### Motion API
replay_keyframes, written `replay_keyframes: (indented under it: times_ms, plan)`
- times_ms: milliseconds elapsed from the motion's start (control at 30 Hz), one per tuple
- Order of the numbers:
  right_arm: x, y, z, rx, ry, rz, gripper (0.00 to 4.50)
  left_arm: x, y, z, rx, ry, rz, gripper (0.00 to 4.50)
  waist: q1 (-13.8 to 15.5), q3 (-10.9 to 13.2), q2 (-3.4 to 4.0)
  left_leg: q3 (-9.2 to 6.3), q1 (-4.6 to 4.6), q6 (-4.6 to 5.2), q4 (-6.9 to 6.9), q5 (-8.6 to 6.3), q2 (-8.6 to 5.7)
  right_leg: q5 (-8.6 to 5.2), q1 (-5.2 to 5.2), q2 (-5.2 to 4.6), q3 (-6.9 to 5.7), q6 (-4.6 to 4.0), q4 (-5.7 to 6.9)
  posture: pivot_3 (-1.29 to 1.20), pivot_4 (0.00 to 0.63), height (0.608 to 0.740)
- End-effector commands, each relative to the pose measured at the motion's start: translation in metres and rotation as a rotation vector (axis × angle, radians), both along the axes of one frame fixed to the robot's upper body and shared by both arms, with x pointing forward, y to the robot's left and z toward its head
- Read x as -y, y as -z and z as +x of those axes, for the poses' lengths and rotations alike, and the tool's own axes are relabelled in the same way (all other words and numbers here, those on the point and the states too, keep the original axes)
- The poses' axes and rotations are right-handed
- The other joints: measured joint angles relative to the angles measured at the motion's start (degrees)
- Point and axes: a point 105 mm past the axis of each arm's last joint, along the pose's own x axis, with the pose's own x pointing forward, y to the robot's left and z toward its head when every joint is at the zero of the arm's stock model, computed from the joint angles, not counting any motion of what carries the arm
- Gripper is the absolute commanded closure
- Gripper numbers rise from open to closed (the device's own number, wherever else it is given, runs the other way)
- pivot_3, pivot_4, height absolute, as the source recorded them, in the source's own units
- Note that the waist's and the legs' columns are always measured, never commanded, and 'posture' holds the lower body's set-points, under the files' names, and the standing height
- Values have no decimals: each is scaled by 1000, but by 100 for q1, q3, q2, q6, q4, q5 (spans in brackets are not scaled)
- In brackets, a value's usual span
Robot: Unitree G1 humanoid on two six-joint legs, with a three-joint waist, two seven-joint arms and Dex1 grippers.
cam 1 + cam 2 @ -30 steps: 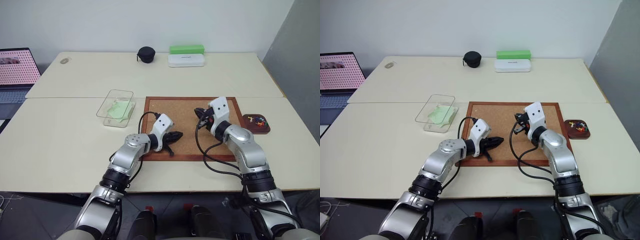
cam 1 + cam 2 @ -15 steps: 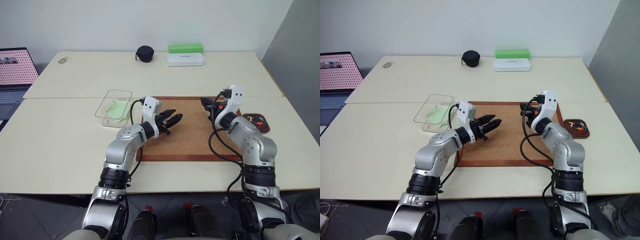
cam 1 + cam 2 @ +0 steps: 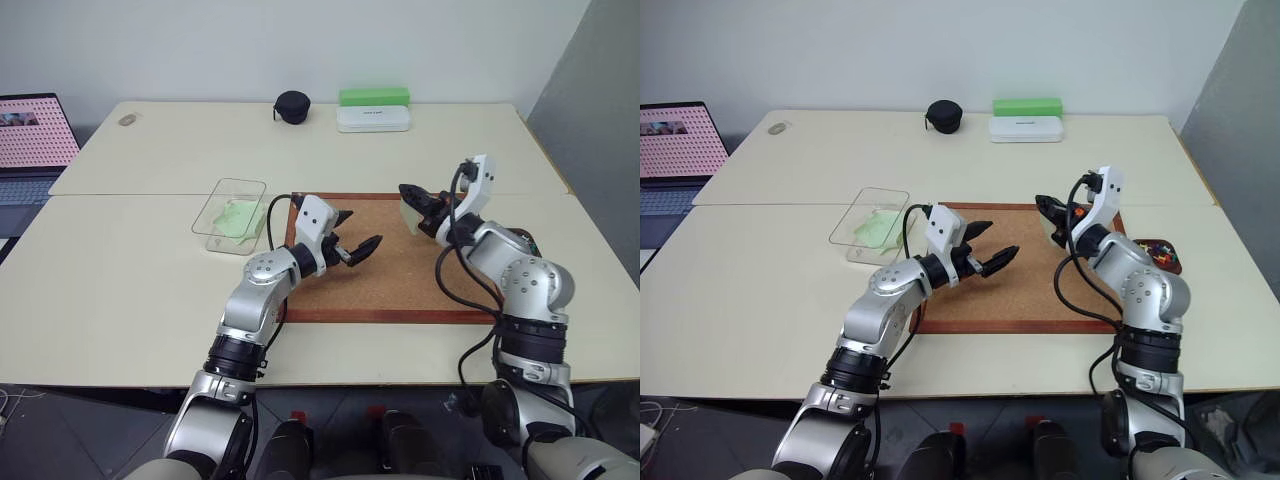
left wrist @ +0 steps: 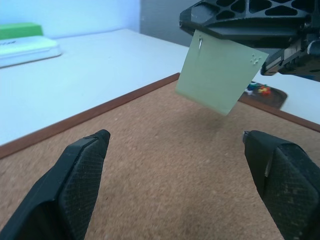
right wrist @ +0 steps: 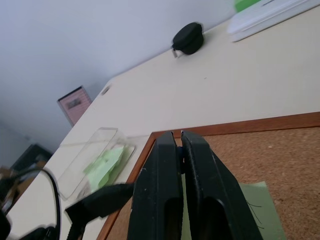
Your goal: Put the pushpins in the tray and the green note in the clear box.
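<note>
My right gripper [image 3: 408, 193] is shut on the top edge of the green note [image 4: 220, 75], a pale green paper square hanging above the cork board [image 3: 385, 280]. My left gripper [image 3: 358, 230] hovers over the board's left half, open and empty, facing the note from a short way off. The clear box [image 3: 232, 215] lies left of the board with pale green paper inside. At the board's right edge sits the tray [image 3: 1167, 255], partly behind my right arm. It holds several coloured pushpins [image 4: 257, 89].
A black round case [image 3: 291, 107], a bright green block [image 3: 374, 96] and a white case [image 3: 372, 119] stand along the table's far edge. A laptop [image 3: 35, 135] sits beyond the table's left side.
My left gripper went from shut to open and rose off the board. My right gripper rose and rolled its wrist, and the note now hangs from it.
</note>
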Motion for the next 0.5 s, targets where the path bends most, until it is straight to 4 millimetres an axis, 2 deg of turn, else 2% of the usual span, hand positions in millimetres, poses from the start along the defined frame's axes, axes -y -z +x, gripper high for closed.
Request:
replay_keyframes:
  times_ms: [33, 233, 500]
  plan:
    - [-11, -11, -23, 54, -196, -21, 4500, 3, -10, -4, 41, 88, 5, 27, -3, 0, 0, -1, 0, 0, -1, 0, 3, -4, 0, 2, -1, 7, -2, 0, 150, 740]
    - [-17, -12, -53, 9, -459, -28, 4500, 5, -20, -20, 46, 305, 57, 27, -31, 3, 2, 0, -1, 0, -3, 0, 5, -7, 0, 5, -1, 12, -8, 0, 150, 740]
    - [-19, -14, -70, -34, -617, -31, 4500, 16, -27, -41, 74, 548, 150, 27, -23, 4, 1, -2, -9, 0, -3, 0, 5, -7, 0, 5, -4, 13, -20, 0, 150, 740]
